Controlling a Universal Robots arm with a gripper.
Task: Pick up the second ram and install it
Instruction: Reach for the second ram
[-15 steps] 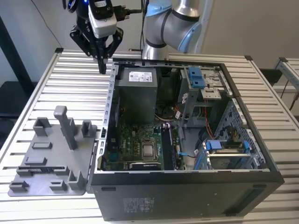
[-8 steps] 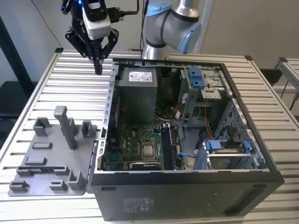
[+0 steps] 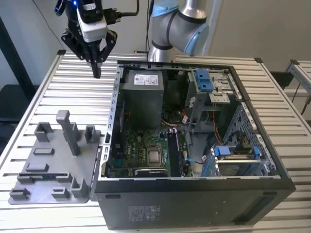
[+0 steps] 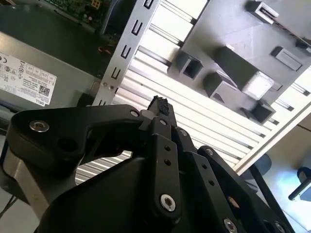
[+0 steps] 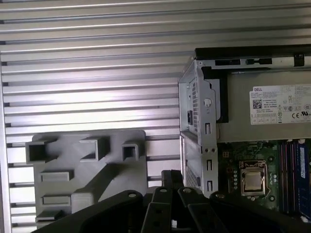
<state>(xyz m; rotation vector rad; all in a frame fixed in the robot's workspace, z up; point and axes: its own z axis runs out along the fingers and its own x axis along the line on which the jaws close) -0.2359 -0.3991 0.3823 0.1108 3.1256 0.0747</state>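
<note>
1. Above the ribbed silver metal table [image 3: 43,97], in the exterior view, the black two-fingered gripper [image 3: 96,73] hangs tip-down with its fingers pressed together. It is just outside the far corner of the open black computer case [image 3: 194,206], on the exterior view's left. A flat grey plastic tray with blocks and posts [image 3: 48,165] lies on the table against the case's side, well below the gripper. On the tray, a thin, long dark stick standing on edge in the grey holders looks like the second ram [image 3: 172,151], not yet installed, though I cannot tell for certain. A plain grey metal power supply box [image 3: 141,97] sits inside the case, beyond the square silver processor socket.

2. Seen in the second wrist view, the gripper's [image 4: 158,104] black fingertips meet in one point, over the table's slats [image 4: 146,68]. The grey tray [image 4: 228,29] lies further off, and the power supply's labelled face [image 4: 24,77] is near.

3. Seen in the first wrist view, the closed gripper [image 5: 171,174] points between the tray [image 5: 131,170] and the case's corner post [image 5: 199,111]. The processor socket [image 5: 252,179] shows inside, with long memory slots [image 5: 289,174] beside it; I cannot tell the ram apart in this view.
</note>
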